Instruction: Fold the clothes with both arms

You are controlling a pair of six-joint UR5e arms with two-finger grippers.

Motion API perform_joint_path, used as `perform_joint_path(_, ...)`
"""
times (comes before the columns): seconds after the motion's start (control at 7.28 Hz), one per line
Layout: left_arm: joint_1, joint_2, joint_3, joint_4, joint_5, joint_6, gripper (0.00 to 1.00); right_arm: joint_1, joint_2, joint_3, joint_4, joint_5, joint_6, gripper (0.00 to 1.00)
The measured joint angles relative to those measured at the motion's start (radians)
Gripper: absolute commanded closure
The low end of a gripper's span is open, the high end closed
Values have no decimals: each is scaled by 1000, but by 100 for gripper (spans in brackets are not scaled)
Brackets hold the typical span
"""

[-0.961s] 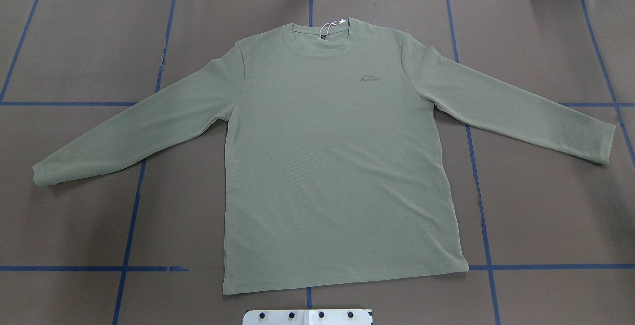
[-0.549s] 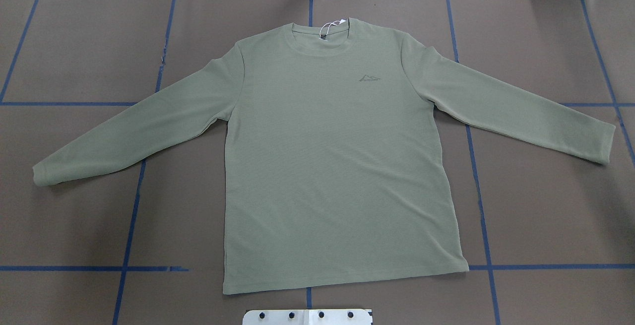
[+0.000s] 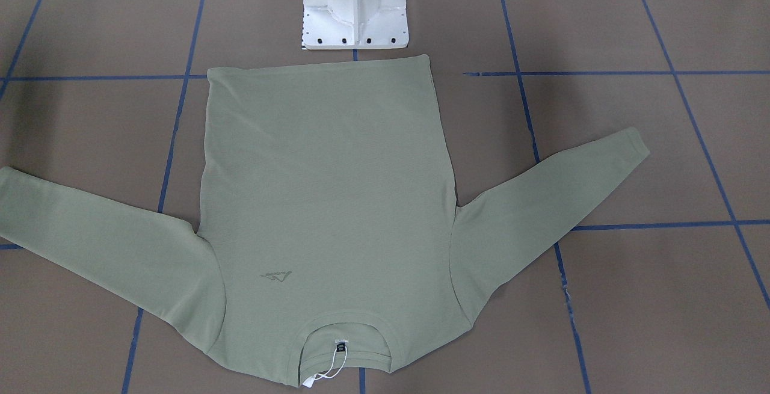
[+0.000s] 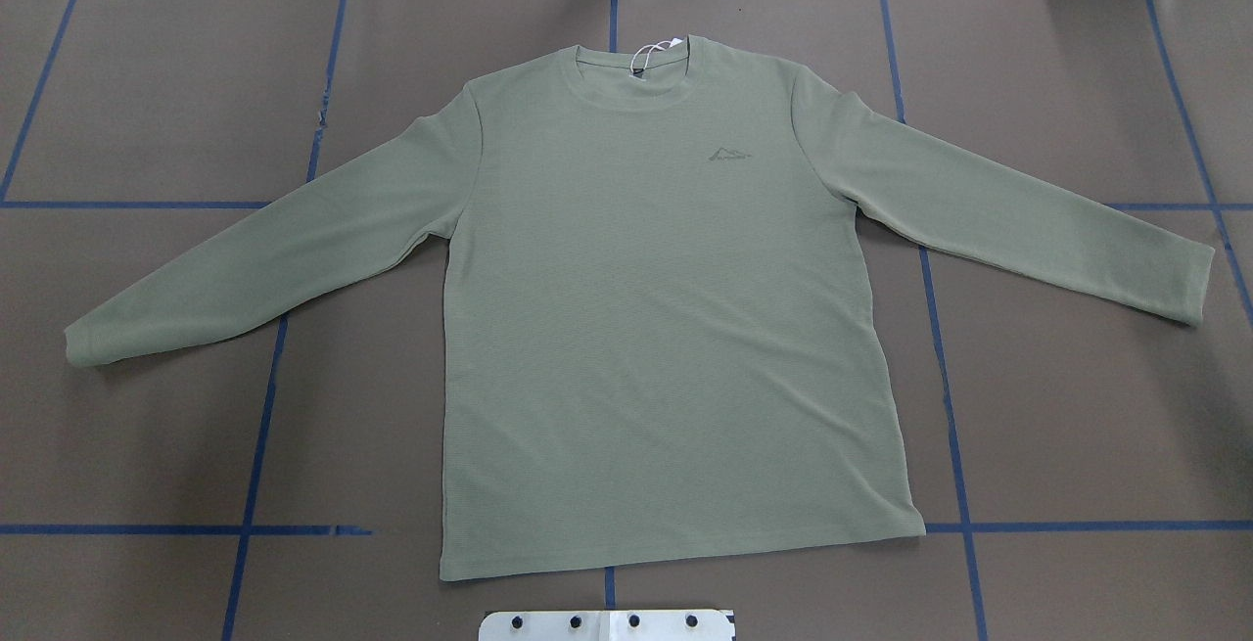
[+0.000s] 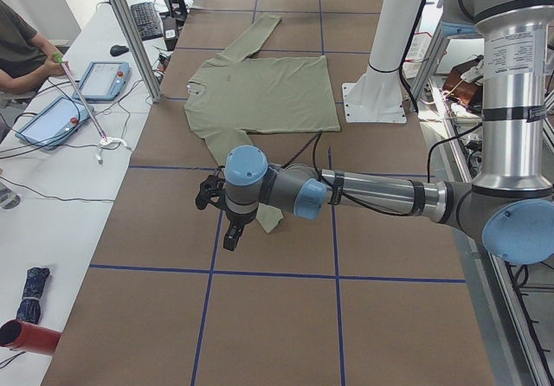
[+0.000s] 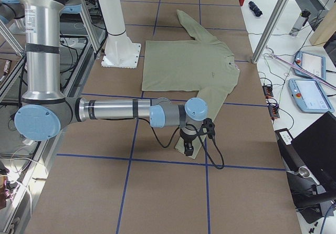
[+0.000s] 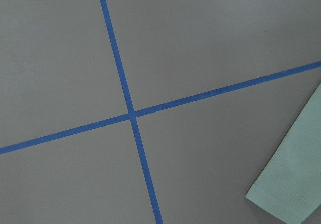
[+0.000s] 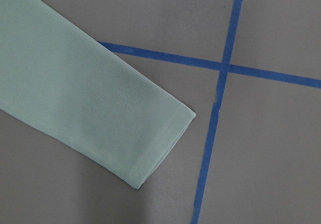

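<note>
Shirt (image 4: pixel 666 328) flat (sleeves (image 4: pixel 264 259) spread); left gripper (image 5: pixel 232 235), right gripper (image 6: pixel 188 148) seemingly over cuffs (image 8: pixel 160 138); cannot tell openness.

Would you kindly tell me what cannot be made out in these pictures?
- Neck label: lettering too small, front-facing view.
- Hang tag: mostly hidden under the shirt, at that view's bottom edge.
</note>
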Motion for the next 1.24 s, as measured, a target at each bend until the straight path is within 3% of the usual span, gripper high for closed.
perform_joint_path(0.27, 0, 14, -2, -19, -4, 2, 0, -24, 25, -78, 119, 22, 15, 0)
perform_joint_path(0.82, 1, 17, -1, -47, -5, 0, 0, -87, 204, -420, 401, 32, 333, 5)
perform_joint_path(1.24, 1, 10, 4, -49, -5, -2, 0, -131, 209, -502, 552, 26, 575, 6)
